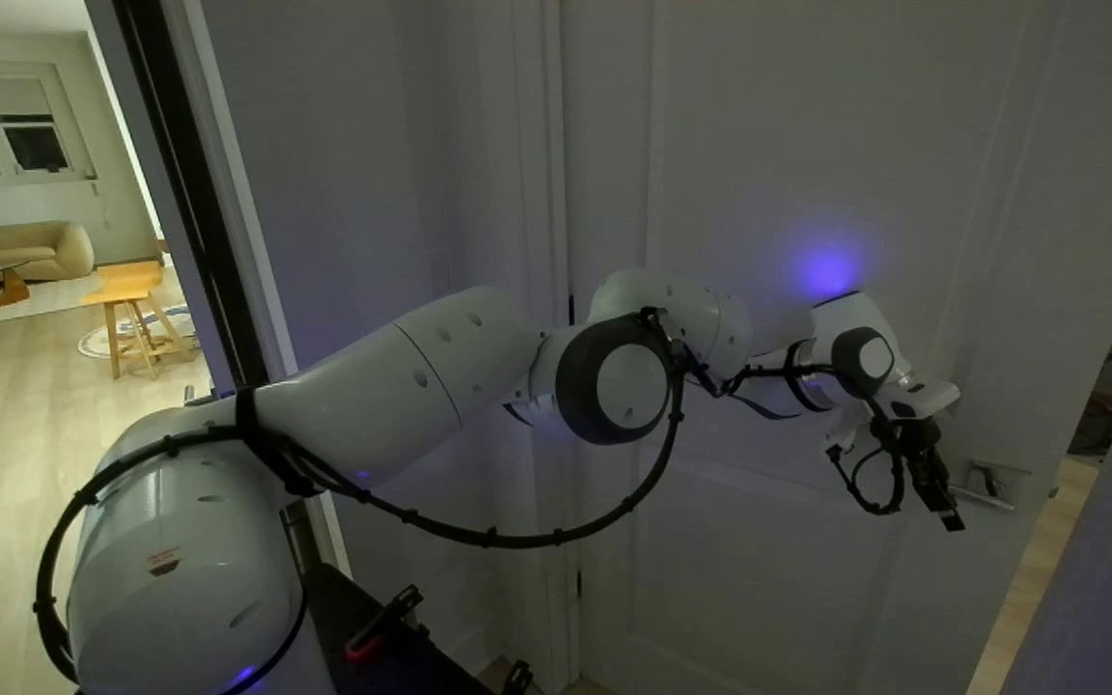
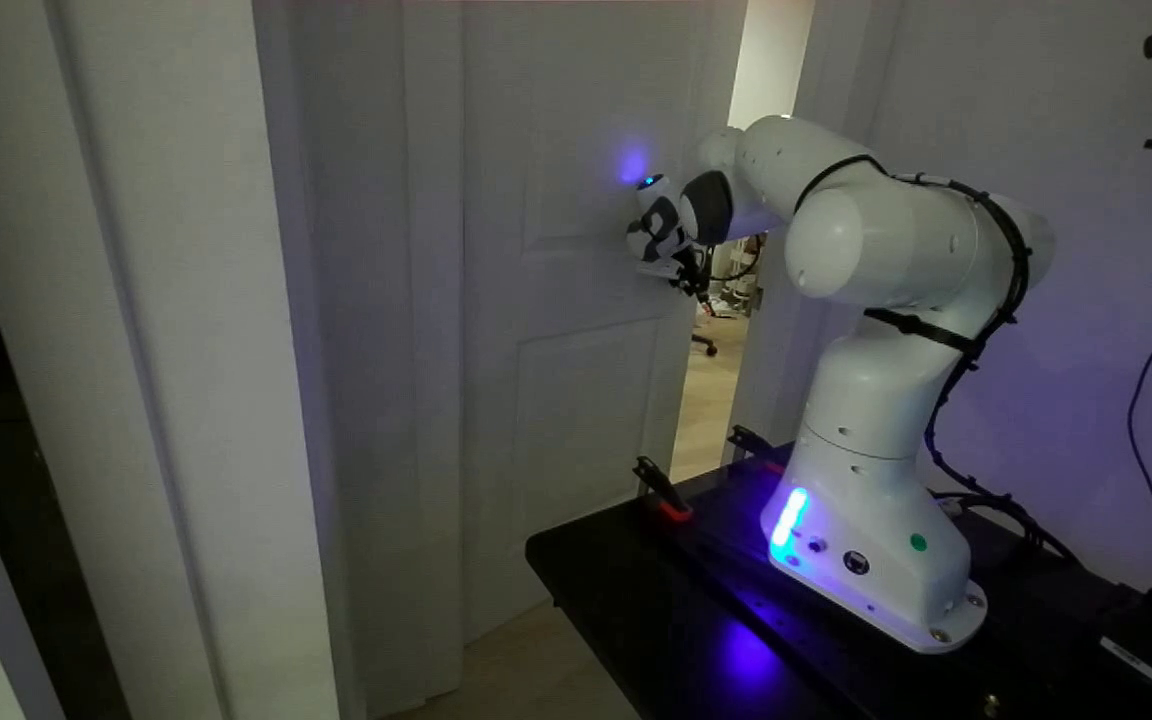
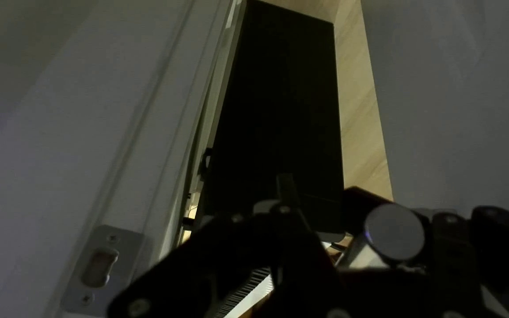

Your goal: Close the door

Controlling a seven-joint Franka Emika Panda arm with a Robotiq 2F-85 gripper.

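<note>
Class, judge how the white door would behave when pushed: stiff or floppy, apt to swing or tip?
The door is probably stiff: its panelled face shows no bowing in either exterior view. It would likely swing rather than tip, since dark hinge-like marks show along the edge opposite the handle. A push near the handle likely takes less force, being far from those marks.

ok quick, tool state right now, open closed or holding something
Tool: partly open; can't be told whether it's closing, as it shows too dark and blurred in the wrist view.
</note>
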